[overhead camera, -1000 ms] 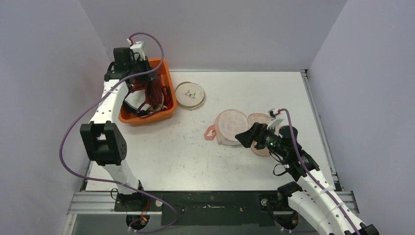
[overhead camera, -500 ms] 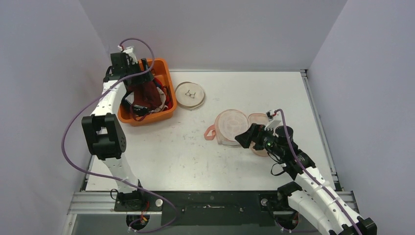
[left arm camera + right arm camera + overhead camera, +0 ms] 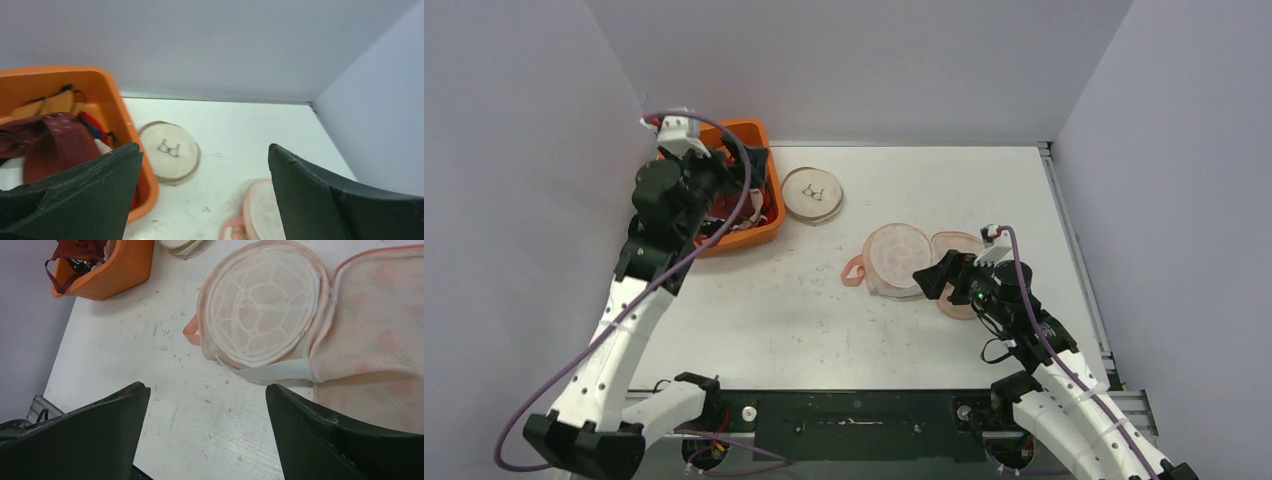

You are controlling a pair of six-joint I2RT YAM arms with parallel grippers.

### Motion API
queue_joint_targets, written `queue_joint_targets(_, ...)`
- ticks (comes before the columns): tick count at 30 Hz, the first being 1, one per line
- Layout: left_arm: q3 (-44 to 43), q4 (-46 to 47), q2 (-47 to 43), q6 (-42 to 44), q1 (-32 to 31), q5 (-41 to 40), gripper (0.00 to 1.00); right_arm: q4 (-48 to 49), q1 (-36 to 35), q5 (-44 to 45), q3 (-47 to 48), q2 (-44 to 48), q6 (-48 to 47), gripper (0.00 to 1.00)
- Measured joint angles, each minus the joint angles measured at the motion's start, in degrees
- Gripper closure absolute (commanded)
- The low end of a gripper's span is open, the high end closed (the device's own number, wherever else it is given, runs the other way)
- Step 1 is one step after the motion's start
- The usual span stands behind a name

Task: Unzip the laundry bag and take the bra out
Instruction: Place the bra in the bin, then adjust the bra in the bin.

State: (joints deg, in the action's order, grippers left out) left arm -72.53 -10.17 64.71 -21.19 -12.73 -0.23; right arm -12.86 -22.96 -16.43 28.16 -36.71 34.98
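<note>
The left jaws hang spread wide and empty over the orange bin (image 3: 746, 236) at the far left of the surface (image 3: 824, 320). The dark red bra (image 3: 55, 145) lies in that bin on top of other garments. A round beige case (image 3: 812, 194) sits just right of the bin. The pink mesh laundry bag (image 3: 894, 258) lies right of centre, unzipped, its flap folded out to the right. The right jaws hover just near of the bag, also wide open, gripping nothing.
</note>
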Motion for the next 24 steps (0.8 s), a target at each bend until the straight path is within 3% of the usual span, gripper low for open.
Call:
queue_joint_targets(6,18.2,5.2,-10.9,-1.2,-20.3,-2.1,0.04,-3.4,0.0,4.1,1.8,3.0,-1.9,0.1)
queue_joint_targets(9,26.1,5.9,-7.5,-3.2,-27.3,-2.4,0.04,-4.5,0.0,6.0,1.9,4.2,-2.6,0.1)
queue_joint_targets(14,32.7,6.5,2.0,-6.4,-33.1,-2.8,0.04,-4.8,0.0,7.5,0.9,5.5,-2.6,0.1)
queue_joint_targets(19,31.3,7.2,4.4,-7.2,-33.7,-5.7,0.02,-5.4,0.0,7.6,-2.0,6.9,-1.6,0.1)
queue_joint_targets(21,29.0,6.8,4.0,-7.4,-30.3,-5.0,0.02,-5.8,0.0,7.7,-2.3,7.2,-1.3,0.1)
queue_joint_targets(24,23.1,6.7,3.9,-8.9,-18.4,-1.9,0.11,-5.6,0.0,7.6,-2.4,7.4,-0.9,0.1)
